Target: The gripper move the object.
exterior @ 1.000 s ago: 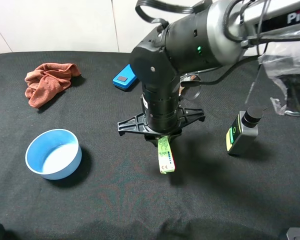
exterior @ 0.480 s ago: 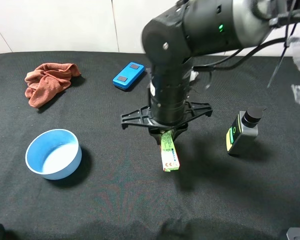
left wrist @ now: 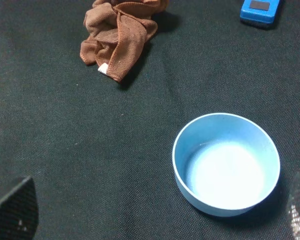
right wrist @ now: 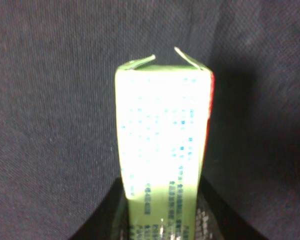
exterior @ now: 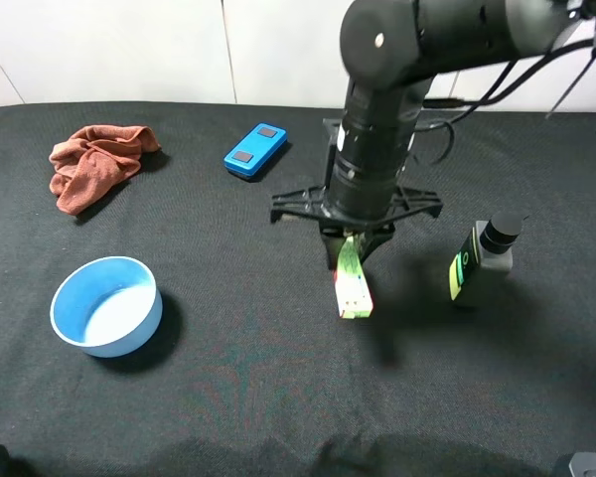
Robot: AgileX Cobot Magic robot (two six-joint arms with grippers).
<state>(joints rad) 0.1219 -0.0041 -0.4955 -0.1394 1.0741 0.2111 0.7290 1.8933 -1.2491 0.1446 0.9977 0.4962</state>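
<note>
On your right gripper [exterior: 352, 244], jaws clamp the box [right wrist: 162, 130], its tiny blue print illegible; left gripper [left wrist: 156, 207] jaws stand apart.

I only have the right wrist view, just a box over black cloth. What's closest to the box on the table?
Observer: A dark bottle stands to the right of the box in the high view, apart from it.
Operator: Anything on the other side?
Observer: A blue case lies farther back on that view's left, well clear.
Operator: What does the left wrist camera see?
Observer: A blue bowl and a crumpled rag, with no box in sight.
</note>
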